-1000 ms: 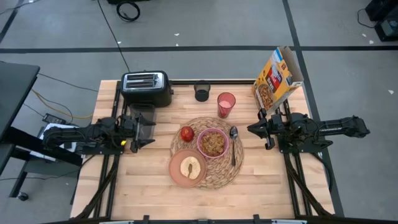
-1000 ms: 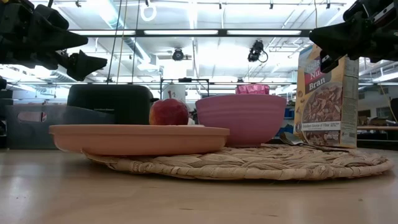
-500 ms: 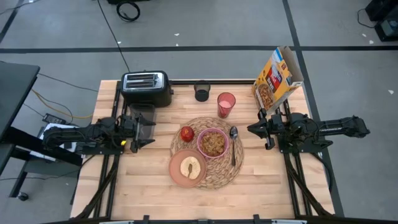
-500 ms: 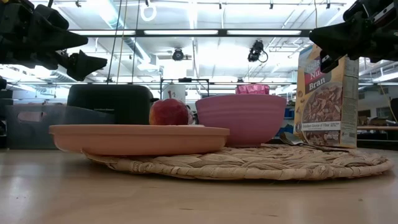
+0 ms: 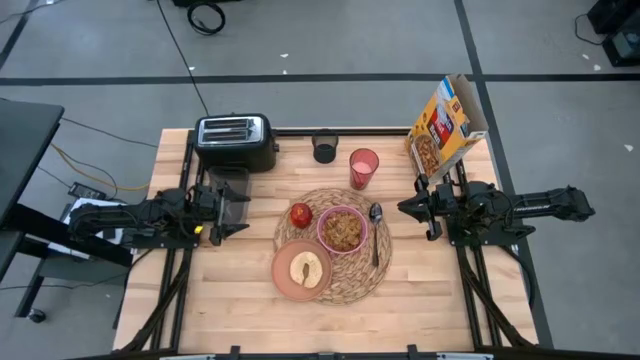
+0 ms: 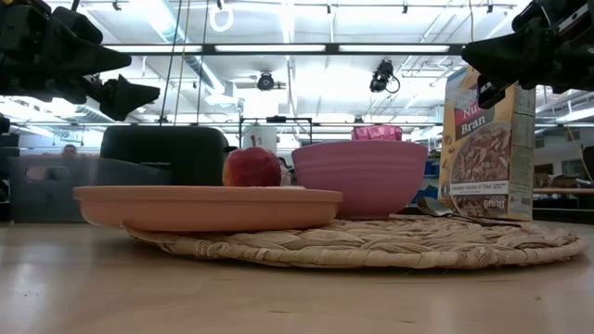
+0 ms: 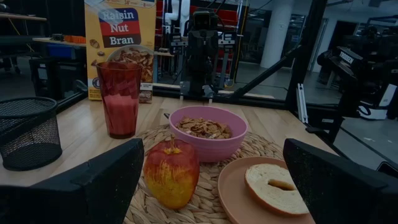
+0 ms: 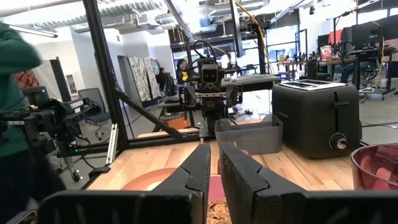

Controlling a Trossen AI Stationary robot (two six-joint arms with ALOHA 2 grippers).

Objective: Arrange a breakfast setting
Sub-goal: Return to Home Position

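Straw makes the big round placemat (image 5: 360, 282), woven in rings and lying flat in the middle of the bench (image 5: 430, 300). On its lower left part sits the smooth brownish-pink plate (image 5: 281, 275) with a pale, round bagel half (image 5: 306, 268) on it. The pink bowl (image 5: 342, 230), full of brown flakes, is in the mat's upper middle. The shiny red apple (image 5: 301, 214) is just to the bowl's upper left, and the thin metal spoon (image 5: 376, 235) lies just to its right. The see-through pink cup (image 5: 364, 168) stands off the mat, above it.

From table height, the plate's rim hides the bagel, and the bowl hides nearly all of the cup.

A black toaster (image 5: 236, 142), a black mesh pot (image 5: 324, 148) and a tall cereal box (image 5: 447, 125) line the bench's top edge.

The left end effector (image 7: 213, 146) hangs left of the mat beside a see-through tub (image 5: 230, 185), its fingers wide apart and empty. The right end effector (image 8: 215, 149) hangs right of the mat, its fingers nearly together, holding nothing.
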